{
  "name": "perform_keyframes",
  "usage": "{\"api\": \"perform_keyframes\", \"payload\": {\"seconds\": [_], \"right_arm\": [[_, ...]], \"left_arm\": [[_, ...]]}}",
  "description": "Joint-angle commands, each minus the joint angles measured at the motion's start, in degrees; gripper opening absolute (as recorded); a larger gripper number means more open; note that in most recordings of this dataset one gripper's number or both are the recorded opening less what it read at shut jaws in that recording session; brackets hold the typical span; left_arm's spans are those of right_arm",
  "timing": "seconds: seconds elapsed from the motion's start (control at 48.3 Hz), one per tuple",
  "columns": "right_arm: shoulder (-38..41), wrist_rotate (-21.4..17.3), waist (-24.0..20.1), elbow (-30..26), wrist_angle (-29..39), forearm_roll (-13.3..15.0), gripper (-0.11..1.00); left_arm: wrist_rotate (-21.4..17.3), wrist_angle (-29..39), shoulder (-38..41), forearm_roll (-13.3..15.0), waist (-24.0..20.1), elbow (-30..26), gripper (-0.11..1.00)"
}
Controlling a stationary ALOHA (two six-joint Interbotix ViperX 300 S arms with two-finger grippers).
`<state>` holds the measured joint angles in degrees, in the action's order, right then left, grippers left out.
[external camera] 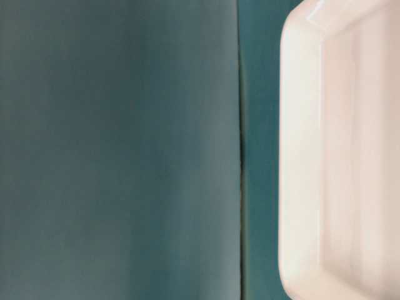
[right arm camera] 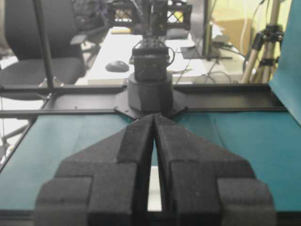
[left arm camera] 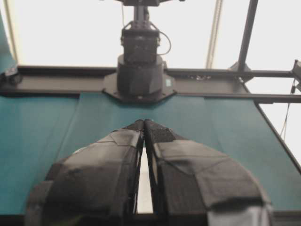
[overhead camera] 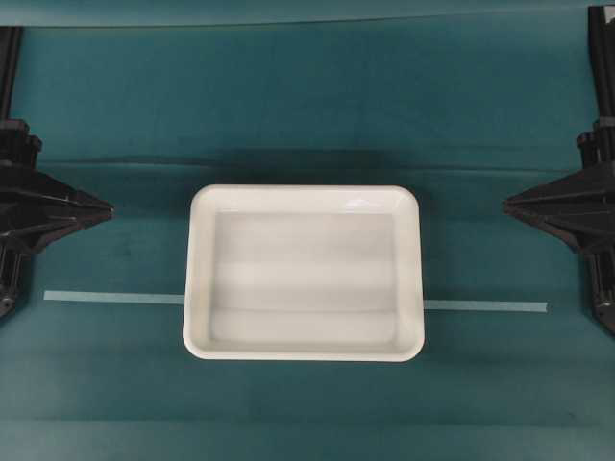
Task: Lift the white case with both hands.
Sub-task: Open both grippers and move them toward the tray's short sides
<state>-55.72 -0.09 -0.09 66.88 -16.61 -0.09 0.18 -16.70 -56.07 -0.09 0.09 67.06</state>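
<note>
Even overhead light, blown-out backdrop behind the left wrist, blurry table-level view.

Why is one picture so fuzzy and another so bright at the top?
The table-level view sits so close that the white case blurs; the left wrist view's background is washed out by glare above the shut left gripper; the overhead view is sharp, with a small shine on the case's far rim.

1. The left gripper (overhead camera: 108,209) sits at the left edge of the overhead view, its wedge tip pointing inward, jaws pressed together on nothing.
2. The right gripper (overhead camera: 507,204) mirrors it at the right edge, jaws likewise closed and empty.
</note>
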Motion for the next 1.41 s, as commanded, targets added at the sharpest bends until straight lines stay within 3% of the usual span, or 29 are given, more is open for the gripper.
{"api": "perform_keyframes", "payload": {"seconds": [0.0,0.166,0.332,0.456,0.684,0.932,1.057,1.181,1.388], "right_arm": [[-0.1,-0.6,-0.1,-0.4,-0.3,-0.3,0.09],[-1.4,-4.1,-0.1,-1.8,4.5,-6.2,0.0],[-2.4,-11.5,0.0,-4.0,13.1,-9.6,0.0],[-1.8,-18.8,0.3,-5.3,17.4,-10.6,0.0],[0.4,-33.4,0.4,-5.7,19.2,-10.6,0.0],[2.5,-48.3,0.8,-5.6,22.9,-10.6,0.0],[3.4,-53.5,1.8,-5.4,25.5,-10.6,0.0],[4.2,-57.9,3.3,-5.1,27.6,-10.6,0.0],[5.4,-61.6,3.4,-4.2,28.1,-10.6,0.0]], "left_arm": [[2.1,0.7,0.4,-0.8,0.8,-1.8,0.14],[6.9,4.5,-0.1,-0.8,0.9,-3.6,-0.02],[13.1,5.6,0.1,-0.8,1.4,-4.9,-0.03],[22.1,5.6,1.1,-0.8,1.7,-5.1,-0.03],[43.8,6.2,4.0,-0.8,2.0,-5.8,-0.03],[57.3,7.9,7.4,-0.8,2.1,-5.9,-0.03],[61.6,8.3,9.1,-0.8,2.0,-6.0,-0.03],[63.2,9.7,10.4,-0.8,2.2,-6.2,-0.03],[66.4,10.5,11.6,-0.8,2.4,-6.2,-0.03]]}}
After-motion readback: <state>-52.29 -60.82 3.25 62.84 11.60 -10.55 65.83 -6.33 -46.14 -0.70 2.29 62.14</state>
